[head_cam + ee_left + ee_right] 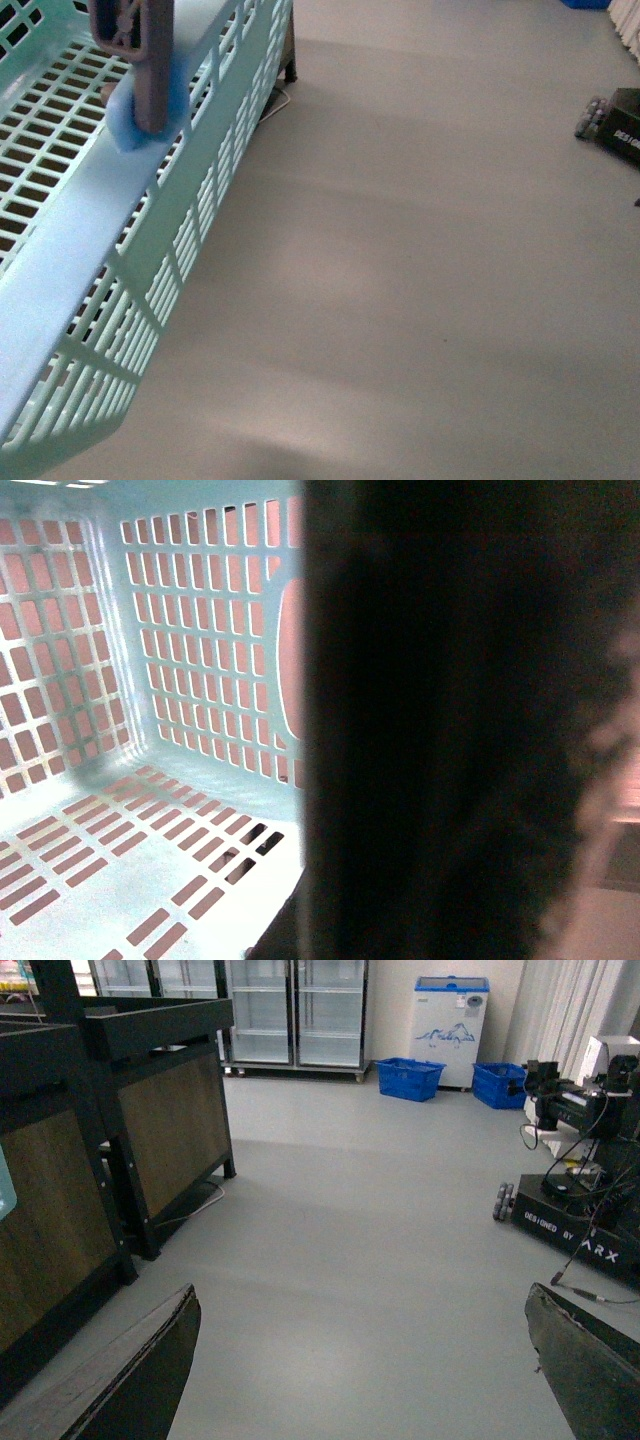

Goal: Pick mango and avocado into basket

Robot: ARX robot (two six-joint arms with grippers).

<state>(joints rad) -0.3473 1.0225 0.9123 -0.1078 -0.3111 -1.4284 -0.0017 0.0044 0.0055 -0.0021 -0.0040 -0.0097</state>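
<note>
The right hand (360, 1350) is hanging with dark fingers (140, 1370) wide apart above the smooth grey floor (350, 1230). The left hand's state I cannot tell: a dark blur is hiding it, close against the slotted pale teal basket (200, 630).

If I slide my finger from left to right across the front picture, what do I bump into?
First the pale teal basket → the dark stand leg → the bare grey floor → the black wheeled machine.
</note>
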